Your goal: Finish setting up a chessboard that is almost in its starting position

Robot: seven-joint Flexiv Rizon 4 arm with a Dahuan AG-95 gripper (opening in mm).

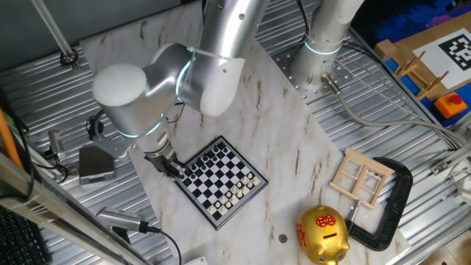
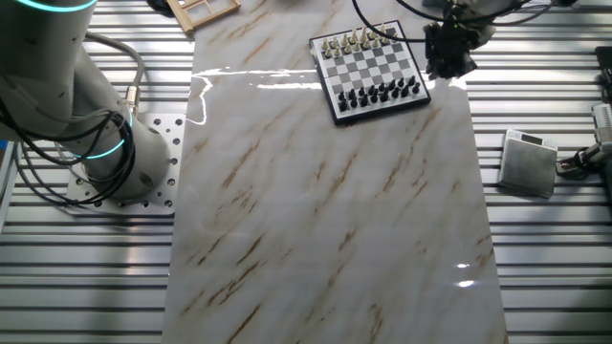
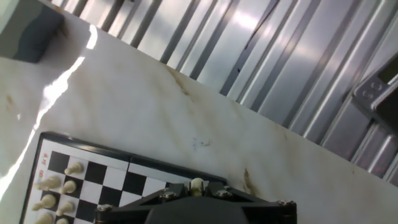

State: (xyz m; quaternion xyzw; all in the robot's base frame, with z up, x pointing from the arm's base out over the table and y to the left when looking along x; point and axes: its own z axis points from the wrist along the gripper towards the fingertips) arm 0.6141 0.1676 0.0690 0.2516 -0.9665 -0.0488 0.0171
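Closest to my lens sat the dark body of my own hand (image 3: 196,202), with 1 small pale piece (image 3: 197,185) showing right at its top edge, apparently between the fingers. I judged I was holding that piece, but the pads themselves were hidden, so I could not tell how wide the fingers stood.

Beyond it lay the chessboard (image 1: 221,180) on the marble desk (image 2: 325,210), near one end of the slab, with my hand (image 1: 174,169) low at the board's edge on the dark-piece side (image 2: 449,53).

What could go wrong, as I saw it: the pieces were tiny and packed close, so coming down a little off a square could topple neighbours in the row. A weak hold on so small a piece might let it tilt or slip, and any sideways push on the frame could slide the light board across the smooth marble.

Counting: 1 board, 1 arm, 2 rows of dark pieces and 2 rows of pale ones, too small to count singly. Off to the side stood 1 gold piggy bank (image 1: 321,234), 1 pale wooden frame (image 1: 360,177) and 1 black clamp (image 1: 390,202).
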